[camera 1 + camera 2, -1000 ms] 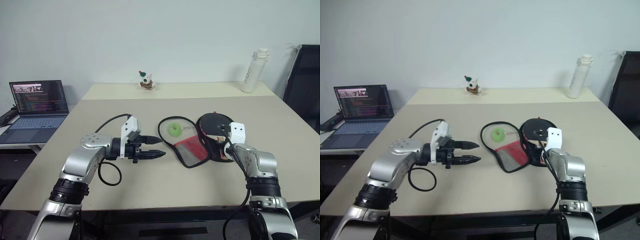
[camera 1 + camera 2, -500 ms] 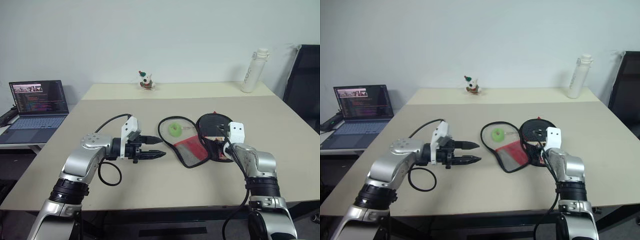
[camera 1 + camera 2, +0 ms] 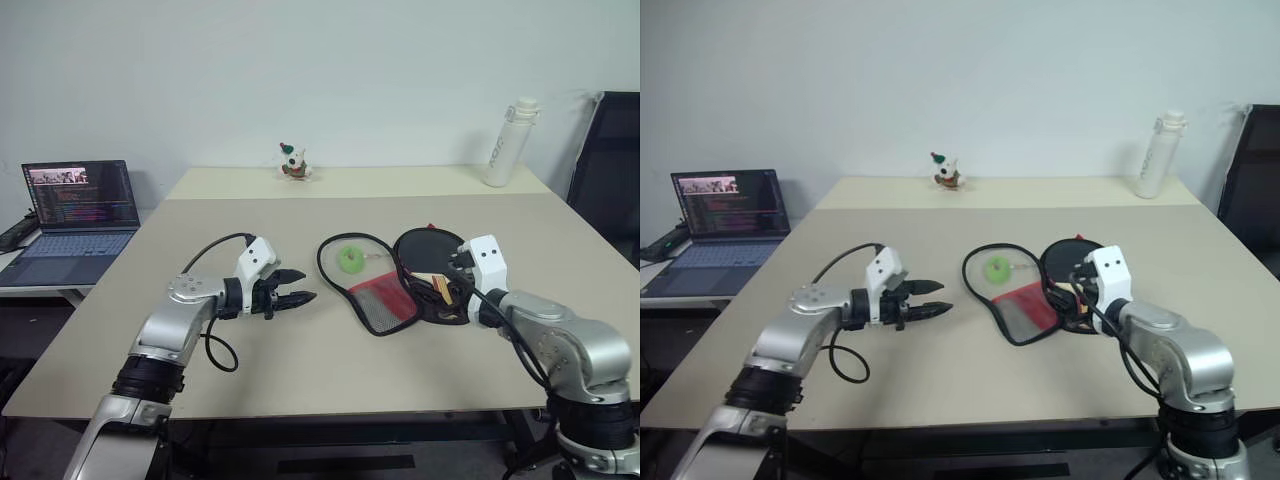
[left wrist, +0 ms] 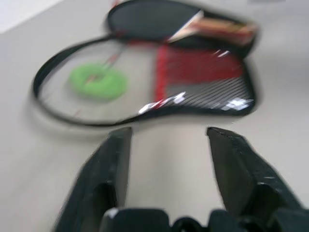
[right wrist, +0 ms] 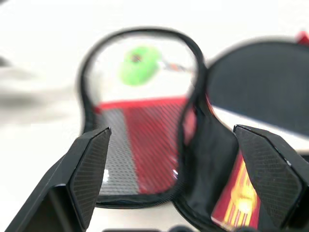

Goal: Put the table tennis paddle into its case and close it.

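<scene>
Lying in case (image 3: pixel 385 285), paddle (image 3: pixel 432 256) handle half-hidden

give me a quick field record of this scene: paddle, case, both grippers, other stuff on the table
paddle: table tennis paddle lies in the right half of the open case, handle toward the robot
case: case unzipped, lid flap spread flat to the left, red and mesh lining up
green ring: green ring inside the flap's loop
left gripper: left gripper jaws open, nothing held, left of the case
right gripper: right gripper jaws wide open, nothing held, near the paddle handle
other: bottle, small figurine, far side of table
</scene>
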Tool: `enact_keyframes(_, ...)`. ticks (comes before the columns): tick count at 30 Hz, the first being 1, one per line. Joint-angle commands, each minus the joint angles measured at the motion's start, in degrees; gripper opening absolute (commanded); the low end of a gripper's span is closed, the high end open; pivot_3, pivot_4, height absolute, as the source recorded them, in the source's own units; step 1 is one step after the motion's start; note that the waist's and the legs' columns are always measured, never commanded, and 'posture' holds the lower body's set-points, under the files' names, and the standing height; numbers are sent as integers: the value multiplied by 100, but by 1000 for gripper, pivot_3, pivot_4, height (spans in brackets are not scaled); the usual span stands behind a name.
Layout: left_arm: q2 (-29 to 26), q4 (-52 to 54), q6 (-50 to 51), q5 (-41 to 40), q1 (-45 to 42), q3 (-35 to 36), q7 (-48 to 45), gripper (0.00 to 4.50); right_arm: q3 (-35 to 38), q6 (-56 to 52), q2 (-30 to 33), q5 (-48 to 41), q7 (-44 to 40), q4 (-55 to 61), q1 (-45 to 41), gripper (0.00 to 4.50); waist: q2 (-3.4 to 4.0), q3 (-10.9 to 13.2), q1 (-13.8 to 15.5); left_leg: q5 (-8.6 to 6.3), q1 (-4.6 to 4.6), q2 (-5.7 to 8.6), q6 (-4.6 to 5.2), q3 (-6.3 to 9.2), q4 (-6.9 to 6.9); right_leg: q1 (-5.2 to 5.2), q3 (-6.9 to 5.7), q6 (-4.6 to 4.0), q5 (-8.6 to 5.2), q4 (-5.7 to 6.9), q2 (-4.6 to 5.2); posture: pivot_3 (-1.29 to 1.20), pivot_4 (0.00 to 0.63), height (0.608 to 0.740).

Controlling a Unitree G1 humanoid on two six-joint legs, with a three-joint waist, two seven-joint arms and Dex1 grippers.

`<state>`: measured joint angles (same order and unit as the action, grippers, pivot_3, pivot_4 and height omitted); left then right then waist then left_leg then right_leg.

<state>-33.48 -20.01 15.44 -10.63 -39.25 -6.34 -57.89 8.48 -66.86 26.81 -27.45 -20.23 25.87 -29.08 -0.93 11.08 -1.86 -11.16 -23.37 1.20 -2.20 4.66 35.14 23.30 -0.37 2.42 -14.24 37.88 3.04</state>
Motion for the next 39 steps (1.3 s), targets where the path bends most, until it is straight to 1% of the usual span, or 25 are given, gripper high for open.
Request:
enact_keyframes(1, 199, -706, -472, 376, -367, -110, 261, 1137, 182, 414, 285, -182, -386, 350, 98, 4500, -2, 0, 13, 0, 0, 1, 0, -1, 1, -1, 1, 0, 0, -1, 1, 0, 150, 740)
enact_keyframes(4, 512, -1510, -686, 588, -674, -181, 423, 21, 276, 523, 512, -452, -743, 505, 191, 4500, -4, -1, 21, 0, -4, 6, 0, -1, 4, -2, 0, 1, 1, -5, 4, 0, 150, 740)
enact_keyframes(8, 831, -2498, -1070, 861, -1057, -269, 554, 21, 278, 553, 734, -661, -1003, 674, 341, 4500, -7, 0, 22, 0, -9, 7, 0, 1, 4, -2, -2, 2, 1, -11, 5, 0, 150, 740)
enact_keyframes(14, 1325, -4022, -1489, 1101, -1731, -160, 969, 21, 281, 617, 855, -675, -971, 694, 508, 4500, -11, 1, 14, 0, -10, 6, 0, 1, 8, -2, -5, 4, 2, -9, 5, 0, 150, 740)
enact_keyframes(19, 1625, -4825, -1702, 1111, -2168, 48, 1294, 21, 338, 639, 937, -661, -942, 699, 628, 4500, -14, 1, 23, 0, -10, 8, 0, 3, 10, -4, -6, 5, 2, -8, 6, 0, 150, 740)
enact_keyframes(24, 1834, -5238, -1808, 1298, -2445, 75, 1606, 21, 433, 588, 1046, -675, -915, 722, 774, 4500, -16, 1, 25, 0, -11, 9, 0, 4, 10, -4, -8, 6, 2, -9, 6, 0, 150, 740)
enact_keyframes(29, 2047, -5377, -1902, 1417, -2746, 92, 1636, 21, 677, 311, 1029, -861, -768, 755, 872, 4500, -18, 2, 32, 0, -16, 10, -1, 5, 21, -4, -9, 8, 3, -6, 7, 0, 150, 740)
enact_keyframes(39, 2542, -5423, -1931, 1243, -3438, 473, 1327, 21, 1214, 73, 1217, -1159, -645, 986, 1267, 4500, -24, 6, 35, -1, -38, 12, -1, 16, 41, -1, -20, 9, 4, -8, 7, 0, 150, 740)
